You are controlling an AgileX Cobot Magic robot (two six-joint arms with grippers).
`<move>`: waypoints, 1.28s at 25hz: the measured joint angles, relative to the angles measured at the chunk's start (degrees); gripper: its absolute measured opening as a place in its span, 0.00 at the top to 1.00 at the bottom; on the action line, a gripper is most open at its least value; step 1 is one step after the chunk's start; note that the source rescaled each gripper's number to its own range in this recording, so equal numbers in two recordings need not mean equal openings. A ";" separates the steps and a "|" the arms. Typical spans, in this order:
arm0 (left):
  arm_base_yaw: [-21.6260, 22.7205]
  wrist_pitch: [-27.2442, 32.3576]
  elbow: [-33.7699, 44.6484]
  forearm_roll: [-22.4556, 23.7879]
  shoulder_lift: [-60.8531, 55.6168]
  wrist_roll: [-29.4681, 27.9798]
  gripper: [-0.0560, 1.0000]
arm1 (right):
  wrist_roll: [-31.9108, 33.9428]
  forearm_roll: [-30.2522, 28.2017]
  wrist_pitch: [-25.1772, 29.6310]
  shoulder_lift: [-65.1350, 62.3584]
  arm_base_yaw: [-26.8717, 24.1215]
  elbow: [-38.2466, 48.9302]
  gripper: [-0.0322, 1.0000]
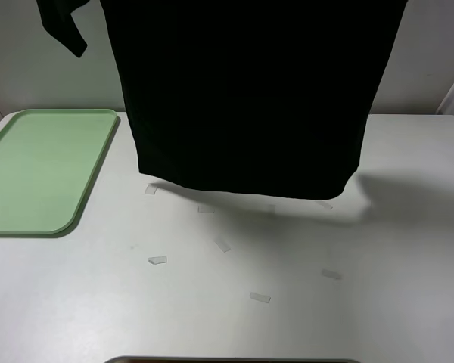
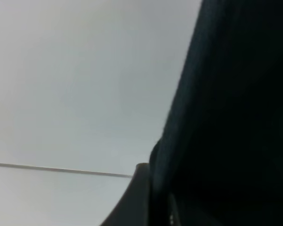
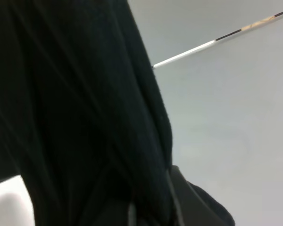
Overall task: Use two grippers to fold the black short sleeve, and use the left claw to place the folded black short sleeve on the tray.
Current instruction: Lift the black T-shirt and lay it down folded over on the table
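Black short sleeve (image 1: 246,98) hanging in the air from the left gripper (image 2: 153,207) and the right gripper (image 3: 153,212), with the tray (image 1: 38,166) off to the left gripper's side.

The white table (image 1: 408,249) lies well below both grippers. The shirt drops from them as one broad dark sheet, its hem clear of the tabletop above its own shadow, and a loose sleeve end (image 1: 64,26) dangles on the left gripper's side. The pale green tray sits flat on the table, below and outward of the left gripper and apart from the cloth, its floor plain green all over. The left gripper is clenched on a fold of the black cloth, and the right gripper is clenched on bunched cloth. Small pale tape scraps (image 1: 157,260) dot the table beneath the hem.
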 joint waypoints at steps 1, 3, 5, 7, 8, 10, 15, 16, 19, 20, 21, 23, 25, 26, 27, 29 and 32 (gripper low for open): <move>0.00 0.64 -0.43 0.00 0.00 0.00 0.95 | 0.00 0.00 0.16 0.00 0.00 -0.12 0.97; 0.00 2.38 -1.07 0.00 -0.06 0.00 0.95 | 0.22 0.20 0.36 0.08 0.00 -0.12 0.97; 0.00 4.68 -1.45 0.00 -0.12 0.00 0.95 | 1.34 0.63 0.36 0.08 0.00 -0.12 0.97; 0.00 7.05 -1.52 0.00 -0.46 0.00 0.95 | 3.12 1.17 0.36 -0.07 0.00 -0.12 0.97; 0.00 7.97 -1.52 0.00 -0.83 0.00 0.95 | 3.93 1.63 0.40 -0.24 0.00 -0.12 0.97; -0.06 10.00 -1.64 0.00 -1.45 0.00 0.95 | 5.59 2.49 0.40 -0.98 0.00 -0.12 0.97; -0.06 13.32 -1.69 -0.26 -2.60 0.00 0.95 | 8.36 4.63 0.43 -4.87 0.00 1.54 0.97; -0.06 14.14 -1.69 -0.50 -2.85 0.00 0.95 | 8.42 4.97 0.43 -6.31 0.00 2.90 0.97; -1.73 17.38 -1.69 -1.10 -4.33 0.00 0.95 | 8.57 5.34 0.43 -9.71 0.14 6.68 0.97; -1.73 17.38 -1.69 -1.10 -4.33 0.00 0.95 | 8.64 5.39 0.43 -10.99 0.14 8.18 0.97; -3.48 18.46 -1.69 -1.10 -5.19 0.00 0.95 | 8.64 5.39 0.50 -12.34 0.14 9.65 0.97; -5.08 19.80 -1.69 -1.04 -6.00 0.00 0.95 | 8.91 5.39 0.50 -14.74 0.14 12.12 0.97; -6.13 20.77 -1.69 -1.04 -6.42 0.00 0.95 | 9.41 5.39 0.56 -17.44 0.14 14.39 0.97; -6.93 21.46 -1.69 -1.04 -6.65 0.00 0.95 | 9.57 5.39 0.61 -18.50 0.14 15.43 0.97; -7.56 22.17 -1.69 -1.12 -6.92 -0.20 0.95 | 9.98 5.60 0.61 -19.90 0.14 16.42 0.97; -8.95 23.50 -1.69 -1.12 -7.51 -1.06 0.95 | 10.64 5.86 0.67 -21.90 0.14 17.24 0.97; -11.19 23.89 -1.69 -1.12 -8.89 -2.86 0.95 | 11.71 6.44 0.63 -24.52 0.14 17.55 0.97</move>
